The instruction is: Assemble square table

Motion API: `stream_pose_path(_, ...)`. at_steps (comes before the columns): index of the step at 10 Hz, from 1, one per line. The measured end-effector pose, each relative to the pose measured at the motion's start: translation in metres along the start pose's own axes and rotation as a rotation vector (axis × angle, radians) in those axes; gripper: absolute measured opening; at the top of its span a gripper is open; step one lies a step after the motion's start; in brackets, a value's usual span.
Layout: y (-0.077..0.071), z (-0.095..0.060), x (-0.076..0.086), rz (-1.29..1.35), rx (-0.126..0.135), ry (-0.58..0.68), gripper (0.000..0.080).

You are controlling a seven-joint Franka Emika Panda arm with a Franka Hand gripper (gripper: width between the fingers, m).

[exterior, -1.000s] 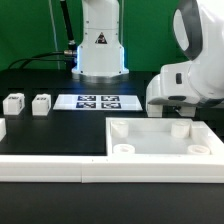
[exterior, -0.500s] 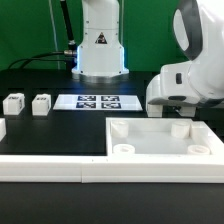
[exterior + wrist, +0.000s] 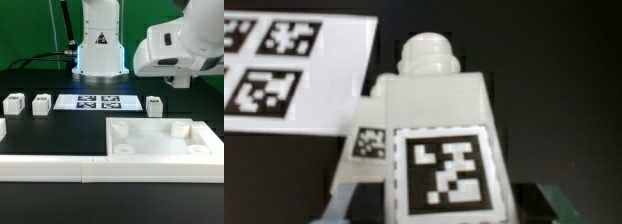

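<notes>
beside the tabletop, a leg now uncovered; end effector risen, closed on another leg

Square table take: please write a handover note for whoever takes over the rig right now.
End effector: closed, holds a leg, raised above the table.
Tabletop slab: lies flat at the exterior view's right, with no leg attached.
Nearest leg: stands free beside the marker board, below the end effector.
Leftmost leg and second leg: stand at the exterior view's left.
Done: nothing fitted yet.
Left: mount every leg on the slab.
</notes>
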State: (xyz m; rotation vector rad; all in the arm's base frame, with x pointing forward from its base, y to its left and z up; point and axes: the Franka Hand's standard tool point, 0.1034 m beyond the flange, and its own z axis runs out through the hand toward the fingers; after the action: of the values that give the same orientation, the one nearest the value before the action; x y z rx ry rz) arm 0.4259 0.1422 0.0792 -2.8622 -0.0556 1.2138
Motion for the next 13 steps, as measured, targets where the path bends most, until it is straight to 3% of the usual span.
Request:
stream_pose_path(2, 0.0, -0.004, 0.002, 0.003, 0.007, 0.148, 0.029)
stream_pose_path(3, 0.003, -0.011, 0.004, -0.009, -0.002, 0.204, 0.029)
stream_pose_path(4, 0.008, -0.038, 0.008, -0.033, -0.023, 0.295, 0.029)
stream_pose_path(5, 0.019, -0.075, 0.009, -0.06, -0.018, 0.37, 0.029)
stream_pose_path(7, 0.029, -0.128, 0.025, -0.07, -0.007, 0.52, 0.029)
stream_pose_path(11, 0.024, -0.127, 0.035, -0.072, 0.006, 0.82, 0.029)
stream_pose_path(12, 0.015, -0.118, 0.046, -0.076, 0.015, 0.885, 0.029)
stream_pose_path(13, 0.01, -0.128, 0.056, -0.084, 0.024, 0.959, 0.029)
